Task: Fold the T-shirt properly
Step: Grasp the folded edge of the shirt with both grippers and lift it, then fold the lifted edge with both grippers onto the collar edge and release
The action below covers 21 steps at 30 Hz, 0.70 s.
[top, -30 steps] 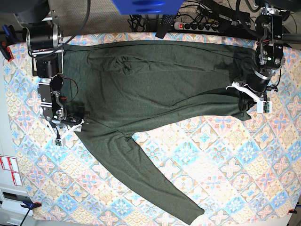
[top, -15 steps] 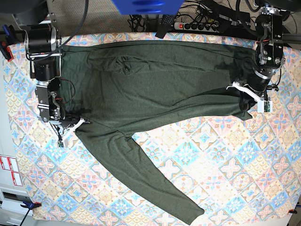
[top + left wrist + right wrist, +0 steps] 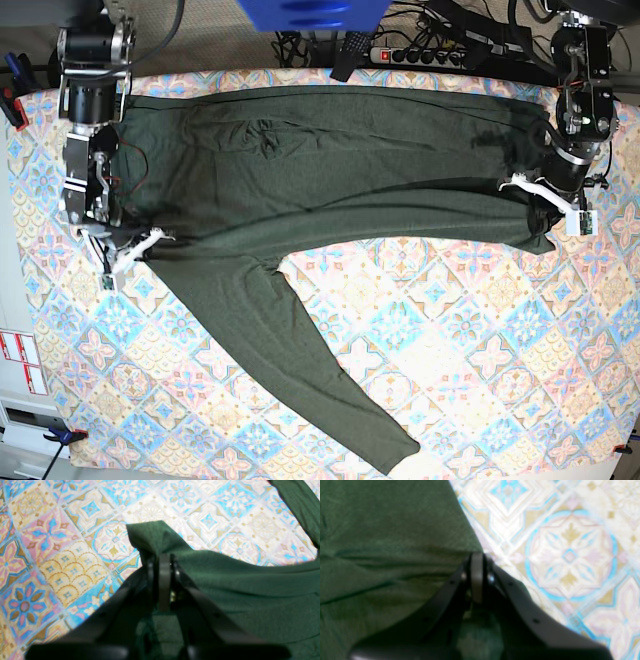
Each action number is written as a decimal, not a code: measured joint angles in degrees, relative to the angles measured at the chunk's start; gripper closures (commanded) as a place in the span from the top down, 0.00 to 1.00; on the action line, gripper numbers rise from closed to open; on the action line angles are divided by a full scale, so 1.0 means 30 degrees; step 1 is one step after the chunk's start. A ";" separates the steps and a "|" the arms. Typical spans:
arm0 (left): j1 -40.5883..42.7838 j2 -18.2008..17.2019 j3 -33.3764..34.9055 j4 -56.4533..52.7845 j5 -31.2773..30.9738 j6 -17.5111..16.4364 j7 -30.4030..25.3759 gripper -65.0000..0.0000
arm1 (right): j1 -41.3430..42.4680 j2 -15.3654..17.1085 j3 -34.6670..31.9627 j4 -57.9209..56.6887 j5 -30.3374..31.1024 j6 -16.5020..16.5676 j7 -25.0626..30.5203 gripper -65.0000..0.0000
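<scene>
The dark olive-green T-shirt (image 3: 330, 165) lies stretched across the far half of the patterned table, one long sleeve (image 3: 320, 380) trailing toward the near edge. My left gripper (image 3: 545, 205), on the right of the base view, is shut on the shirt's hem corner (image 3: 150, 536); the fabric bunches between its closed fingers (image 3: 163, 580). My right gripper (image 3: 135, 245), on the left of the base view, is shut on the shirt's edge (image 3: 460, 540) near the shoulder, its fingers (image 3: 476, 575) pinched together on the cloth.
The table wears a colourful tiled cloth (image 3: 470, 330). A power strip (image 3: 420, 55) and cables lie behind the far edge. A blue object (image 3: 310, 12) hangs at top centre. Clamps sit at the table's left corners (image 3: 12, 100).
Both arms have pulled outward and toward the far edge. The shirt body is stretched flatter and wider, and the trailing sleeve has shifted left and straightened.
</scene>
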 measured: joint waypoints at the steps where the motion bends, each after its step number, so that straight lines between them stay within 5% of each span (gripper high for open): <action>1: 0.0233 -0.0022 -0.0073 0.0022 0.0007 0.0007 -0.0044 0.00 | -0.0474 0.0007 0.0146 0.0525 0.0073 0.0044 0.0000 0.00; 21: 0.1319 -0.0095 -0.1180 -0.1253 0.0087 -0.0022 0.0036 0.00 | -0.6980 -0.0051 0.2645 0.8233 0.0087 0.0131 -0.0146 0.00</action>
